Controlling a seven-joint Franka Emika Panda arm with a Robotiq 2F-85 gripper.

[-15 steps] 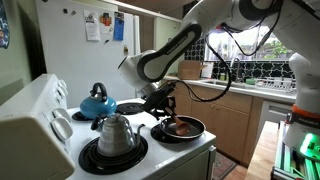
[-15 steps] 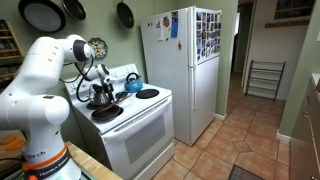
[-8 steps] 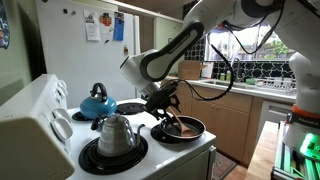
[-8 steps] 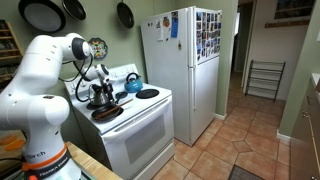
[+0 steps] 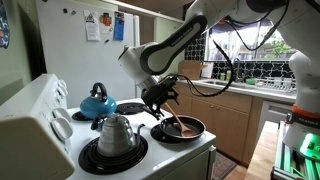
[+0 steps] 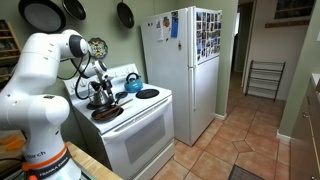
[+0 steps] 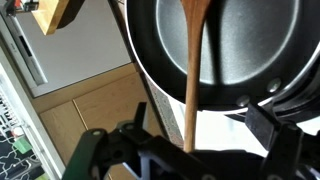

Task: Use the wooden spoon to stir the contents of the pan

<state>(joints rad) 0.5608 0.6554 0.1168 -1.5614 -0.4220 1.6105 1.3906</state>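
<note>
1. On the stove [image 5: 165, 158] in an exterior view, the pan [image 5: 198, 134] holds a wooden spoon.
2. My gripper [image 5: 160, 100] hangs above the pan, open, not holding the wooden spoon [image 5: 170, 117].
3. The spoon slants down, its tip inside the pan.
4. A steel kettle [image 5: 115, 133] sits beside the pan, and a blue kettle [image 5: 96, 101] behind.

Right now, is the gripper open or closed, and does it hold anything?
The gripper is open and holds nothing; the wooden spoon's tip is in the pan.
</note>
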